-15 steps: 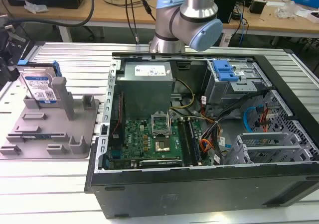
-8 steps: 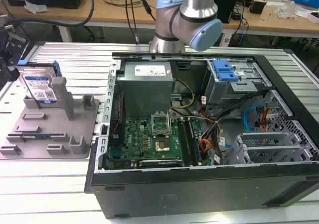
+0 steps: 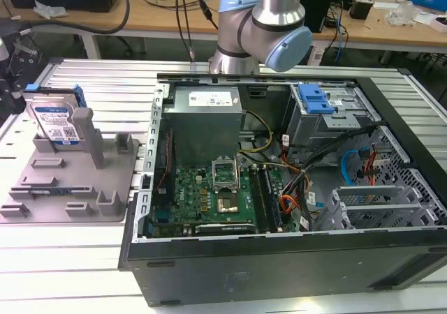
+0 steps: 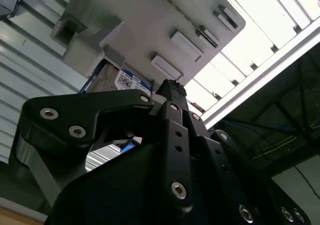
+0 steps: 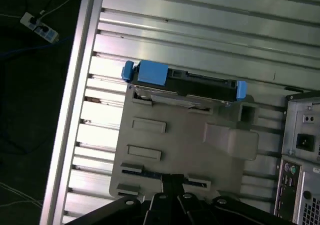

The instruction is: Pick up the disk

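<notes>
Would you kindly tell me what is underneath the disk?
The disk stands on edge on the grey fixture plate, which lies on the slatted table. A low wall of the plate covers the disk's bottom edge, so how it seats is hidden.

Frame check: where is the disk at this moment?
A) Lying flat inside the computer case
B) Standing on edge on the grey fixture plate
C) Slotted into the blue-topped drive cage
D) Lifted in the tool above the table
B: in the exterior view the disk stands upright at the far end of the grey fixture plate, to the exterior view's left of the open computer case and outside it.
</notes>
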Action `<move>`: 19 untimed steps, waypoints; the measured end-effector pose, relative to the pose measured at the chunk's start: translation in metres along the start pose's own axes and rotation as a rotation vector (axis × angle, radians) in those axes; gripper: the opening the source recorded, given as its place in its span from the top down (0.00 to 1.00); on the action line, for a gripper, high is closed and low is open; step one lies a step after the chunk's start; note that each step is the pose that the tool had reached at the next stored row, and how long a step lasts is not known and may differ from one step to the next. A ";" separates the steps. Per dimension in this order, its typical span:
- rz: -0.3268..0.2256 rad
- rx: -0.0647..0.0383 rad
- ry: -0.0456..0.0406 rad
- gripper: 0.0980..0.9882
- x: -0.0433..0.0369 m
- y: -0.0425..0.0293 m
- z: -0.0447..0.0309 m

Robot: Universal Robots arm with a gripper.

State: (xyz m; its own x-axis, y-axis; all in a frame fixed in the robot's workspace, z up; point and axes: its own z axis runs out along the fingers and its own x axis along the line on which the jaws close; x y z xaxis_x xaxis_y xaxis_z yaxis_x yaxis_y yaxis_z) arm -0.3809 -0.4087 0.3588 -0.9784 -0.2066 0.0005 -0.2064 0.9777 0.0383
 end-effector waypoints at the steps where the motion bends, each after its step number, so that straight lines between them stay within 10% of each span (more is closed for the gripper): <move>1: -0.016 0.000 0.0006 0.99 0.0000 0.0000 0.0000; 5: -0.127 0.000 0.0049 0.92 0.0000 0.0000 0.0006; 10: -0.262 0.000 0.0101 0.50 0.0000 -0.0001 0.0016; 19: -0.466 0.000 0.0179 0.50 0.0000 -0.0001 0.0025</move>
State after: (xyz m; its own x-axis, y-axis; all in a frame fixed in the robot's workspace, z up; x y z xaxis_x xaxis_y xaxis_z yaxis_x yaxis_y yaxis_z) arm -0.3808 -0.4087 0.3563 -0.7809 -0.6246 0.0006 -0.6241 0.7804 0.0381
